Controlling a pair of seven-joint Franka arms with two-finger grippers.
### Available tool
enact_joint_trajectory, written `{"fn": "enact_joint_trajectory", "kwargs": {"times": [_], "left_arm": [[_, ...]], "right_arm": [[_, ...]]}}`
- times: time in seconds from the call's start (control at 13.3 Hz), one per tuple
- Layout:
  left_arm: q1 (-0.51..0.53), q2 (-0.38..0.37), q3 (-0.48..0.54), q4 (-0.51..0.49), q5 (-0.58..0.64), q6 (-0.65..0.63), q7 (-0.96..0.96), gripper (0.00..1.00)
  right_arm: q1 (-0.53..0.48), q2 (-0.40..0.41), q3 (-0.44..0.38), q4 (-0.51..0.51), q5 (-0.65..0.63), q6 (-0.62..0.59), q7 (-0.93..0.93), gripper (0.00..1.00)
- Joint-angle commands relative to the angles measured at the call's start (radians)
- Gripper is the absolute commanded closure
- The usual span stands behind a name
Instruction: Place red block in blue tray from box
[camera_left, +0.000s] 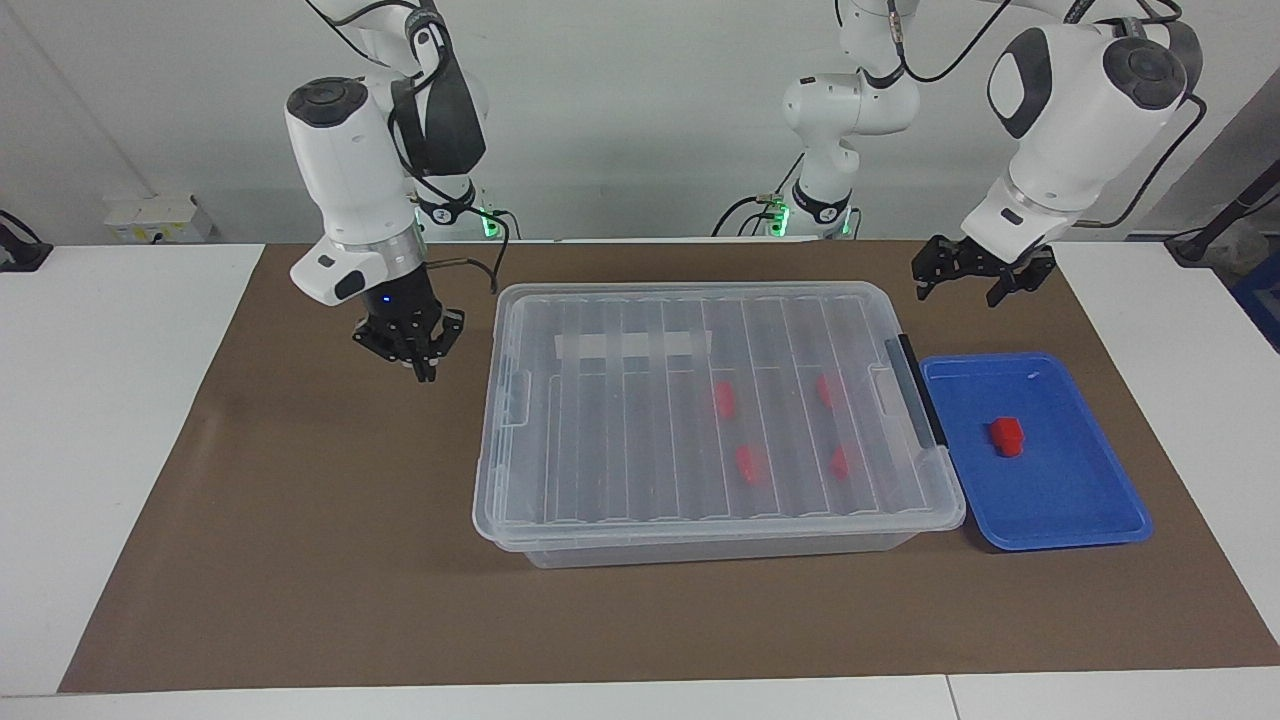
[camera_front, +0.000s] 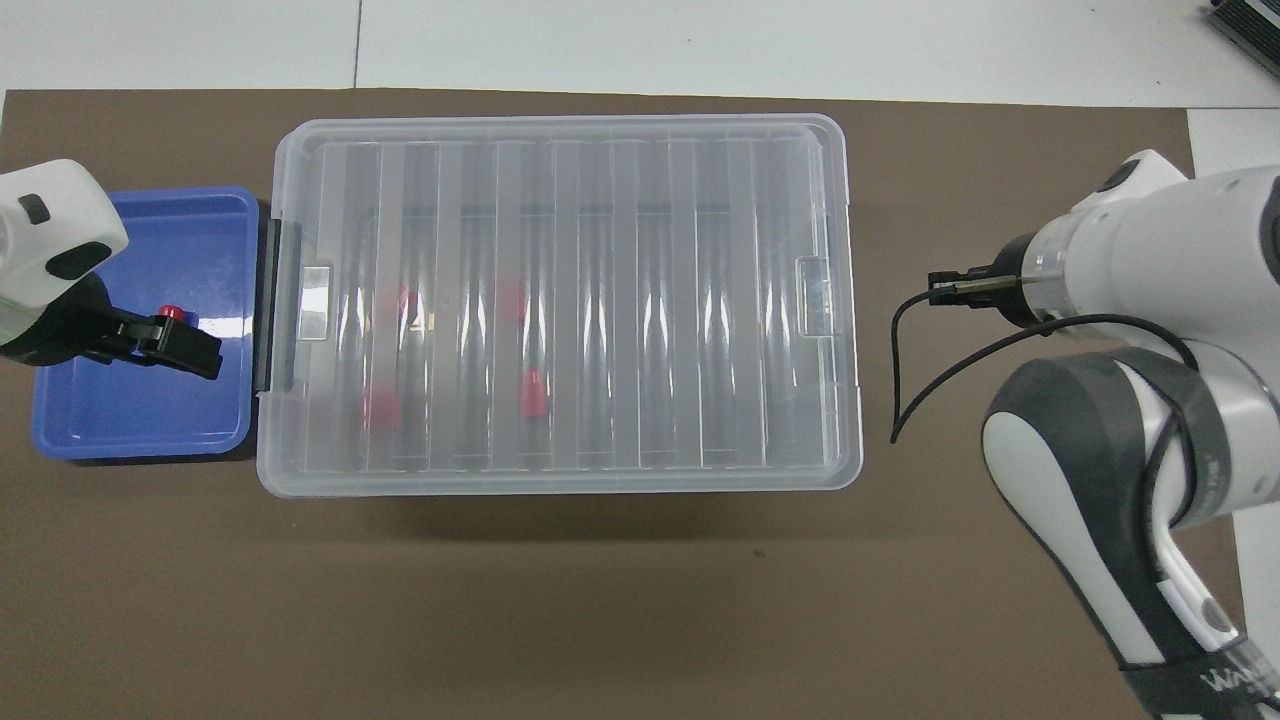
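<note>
The box is a large clear bin with its ribbed lid on; it also shows in the overhead view. Several red blocks lie inside it, one of them here. One more red block lies in the blue tray, which stands beside the box's latched end. My left gripper is open and empty, up in the air over the blue tray. My right gripper is shut and empty, high over the mat beside the box's other end.
A black latch sits on the box's short end beside the tray. A whitish light reflection shows on the lid. A brown mat covers the table. A black cable hangs from the right arm's wrist.
</note>
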Motion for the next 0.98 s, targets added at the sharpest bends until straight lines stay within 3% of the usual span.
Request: {"fn": "enact_joint_trajectory", "kwargs": {"times": [0.0,0.15,0.45,0.9], "left_arm": [[-0.033,-0.008,0.019,0.019,0.015,-0.024,-0.002,0.0],[-0.031,-0.003,0.021,0.024,0.015,-0.018,-0.003,0.0],[-0.031,-0.005,0.022,0.024,0.015,-0.062,0.003,0.0],[-0.031,-0.022,0.021,0.004,0.015,-0.022,-0.002,0.0]], "right_arm": [[-0.036,-0.035,0.007,0.057,0.01,-0.163,0.041,0.0],[-0.047,-0.03,0.007,0.149,0.009,-0.295,0.048,0.0],[-0.05,-0.002,0.007,0.255,-0.01,-0.372,0.064,0.0],[-0.048,-0.006,0.007,0.263,-0.01,-0.395,0.065,0.0]]}}
